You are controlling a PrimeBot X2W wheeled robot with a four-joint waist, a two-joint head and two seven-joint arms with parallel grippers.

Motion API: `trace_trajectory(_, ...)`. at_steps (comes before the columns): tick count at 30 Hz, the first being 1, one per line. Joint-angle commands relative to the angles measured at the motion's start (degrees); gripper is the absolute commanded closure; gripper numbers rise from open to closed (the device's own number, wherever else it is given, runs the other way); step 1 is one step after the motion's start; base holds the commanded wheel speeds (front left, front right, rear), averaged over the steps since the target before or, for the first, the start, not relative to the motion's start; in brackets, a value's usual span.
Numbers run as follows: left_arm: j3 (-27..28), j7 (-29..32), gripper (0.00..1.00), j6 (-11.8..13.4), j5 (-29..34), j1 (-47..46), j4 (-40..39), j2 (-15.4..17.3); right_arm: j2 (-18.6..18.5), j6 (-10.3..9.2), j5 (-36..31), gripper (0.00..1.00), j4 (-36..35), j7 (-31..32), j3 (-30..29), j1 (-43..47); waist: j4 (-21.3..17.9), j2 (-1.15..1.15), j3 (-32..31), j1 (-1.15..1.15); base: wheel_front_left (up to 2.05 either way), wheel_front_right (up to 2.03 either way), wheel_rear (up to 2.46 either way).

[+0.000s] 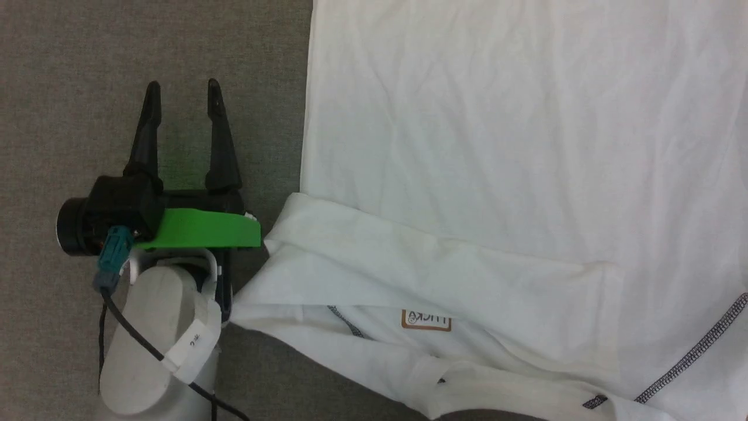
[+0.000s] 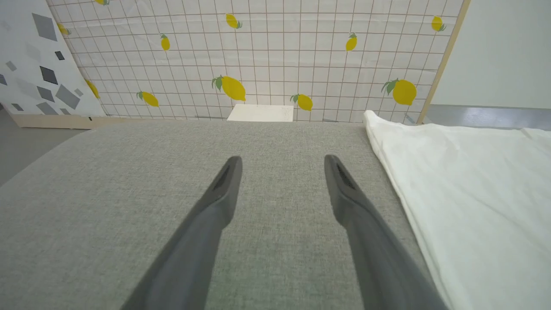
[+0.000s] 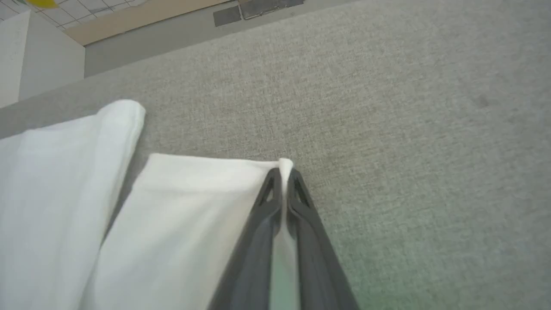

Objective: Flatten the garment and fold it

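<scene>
T-shirt (image 1: pixel 497 146) lies mostly spread on the grey woven surface (image 1: pixel 117 58), one sleeve doubled over. Your right gripper (image 3: pixel 284 172) is pinched shut on just a sliver of folded edge, so a quick tug could slip it out or bunch things. Left gripper (image 1: pixel 183 85) hangs wide open beside the T-shirt, holding nothing.

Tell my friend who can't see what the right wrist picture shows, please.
The right gripper, shut tight, pinches a corner of the white garment, with a little fabric poking out past its tips. The garment lies on a grey woven surface, and another rolled white fold of it sits further left.
</scene>
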Motion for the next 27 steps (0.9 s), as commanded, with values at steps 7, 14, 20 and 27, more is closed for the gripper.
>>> trace_trajectory(7,3.1,-0.3,0.0,-2.1,1.3,3.0,1.5,-1.0,0.1,-0.08,1.0,1.0,-3.2,-2.7,-2.1,6.8,-1.6,0.0,-5.1,-0.01,0.0,0.0,0.0)
trace_trajectory(14,5.1,-0.3,0.0,-4.6,1.6,7.6,3.2,-1.0,-3.6,-0.08,4.6,1.0,-8.9,-7.3,-6.5,15.8,-4.5,0.0,-12.7,-0.01,0.0,0.0,0.0)
trace_trajectory(20,6.3,-0.3,0.0,-5.2,1.8,11.8,4.0,-1.2,-6.2,-0.08,5.3,1.0,-12.8,-9.6,-10.0,23.6,-7.1,0.0,-18.1,-0.01,0.0,0.0,0.0)
trace_trajectory(27,7.4,-0.3,0.0,-5.5,1.8,14.8,4.1,-1.0,-6.1,-0.08,1.3,1.0,-20.1,-10.2,-14.1,32.6,-9.0,0.0,-22.1,-0.01,0.0,0.0,0.0)
